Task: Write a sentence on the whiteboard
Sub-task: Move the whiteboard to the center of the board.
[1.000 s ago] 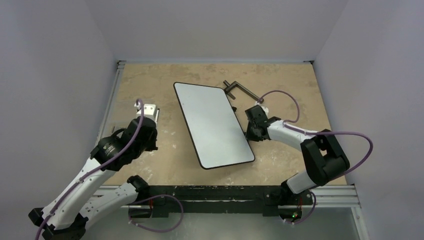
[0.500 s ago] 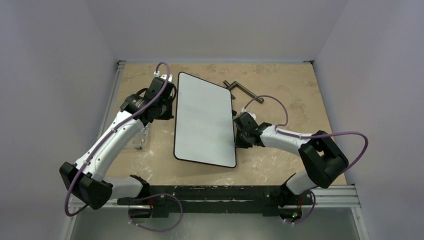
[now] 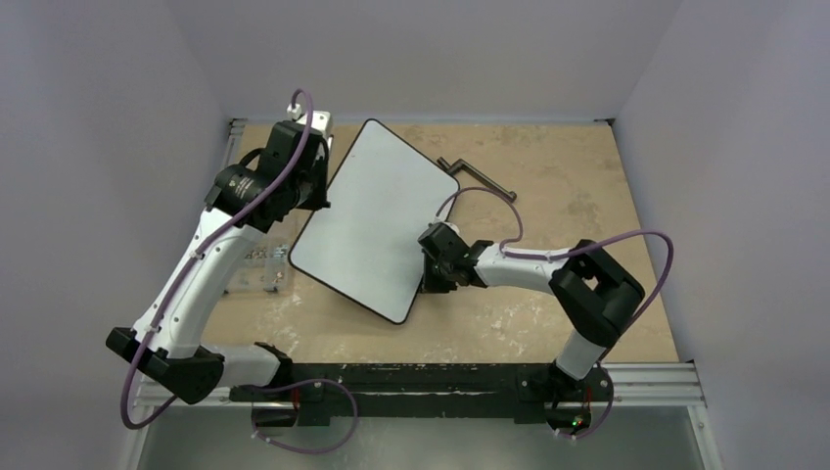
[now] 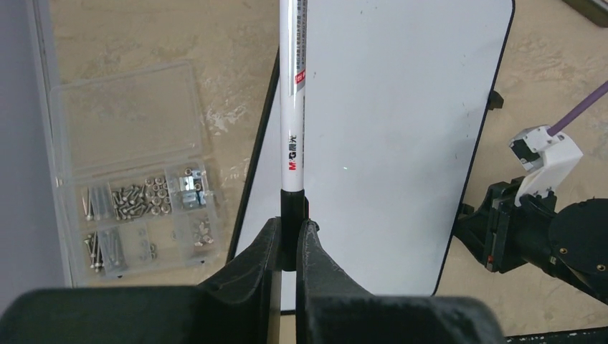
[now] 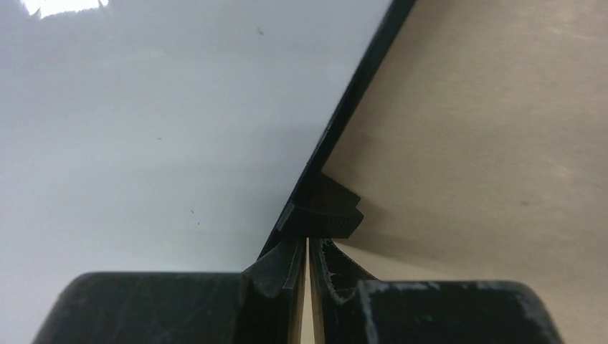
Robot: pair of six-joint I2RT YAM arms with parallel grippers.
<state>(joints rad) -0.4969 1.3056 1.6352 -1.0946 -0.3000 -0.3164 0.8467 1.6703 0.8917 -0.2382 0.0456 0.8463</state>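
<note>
Across the middle of the table (image 3: 587,166), the whiteboard (image 3: 377,220) is lying on a slant, one corner pointing at the far edge. Half a second ago it was sitting nearly square to the arms, so its near end has been swinging leftward. The right gripper (image 3: 428,277) has been travelling left with it and is bearing on the board's right edge. Its fingers are drawn to a thin slit, with the tips against a small black foot (image 5: 323,213) on the frame. Whether they are actually pinching that foot I cannot tell. The left gripper (image 4: 288,231) has been shifting toward the far-left corner and is hanging beside the board's upper-left edge, clamping a white marker (image 4: 292,129) by its black end.

The marker's far end is running off the top of the left wrist view. From above, the left arm is covering its own fingers and part of a clear screw box (image 4: 129,193) lying left of the board. The right wrist camera is catching a broad stretch of white surface, the frame and some tabletop. A dark metal handle (image 3: 477,176) beyond the board is partly crossed by a cable.
</note>
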